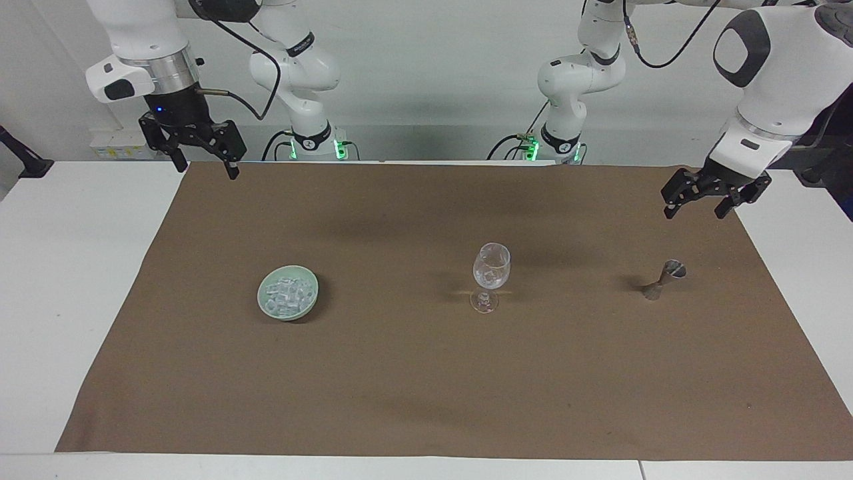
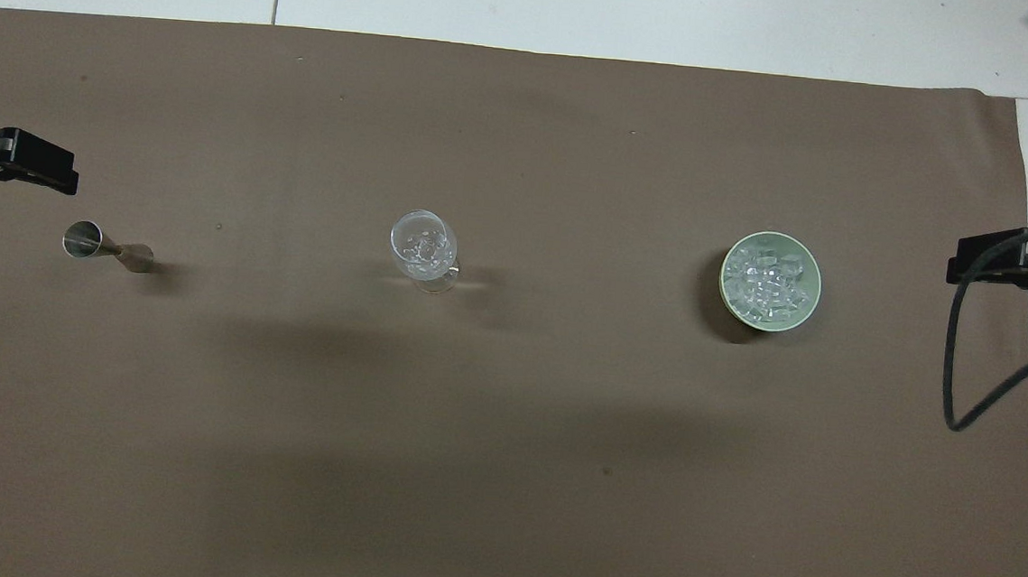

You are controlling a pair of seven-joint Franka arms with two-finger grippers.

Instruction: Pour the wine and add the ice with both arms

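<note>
Both grippers — left [image 1: 696,198], right [image 1: 203,149] — spread empty, raised; risk: clipping glass [image 1: 491,275] stem when reaching for ice [image 1: 288,296] — easily toppled.

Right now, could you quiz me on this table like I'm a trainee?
1. True or false: the ice lies in the green bowl.
2. What stands nearest the stemmed glass: A the bowl, B the metal measuring cup, C a bottle?
3. Fill in: both claws, left claw and right claw, hold ____.

Key: 1 true; 2 B; 3 nothing, both hang open above the brown cloth's ends.
</note>
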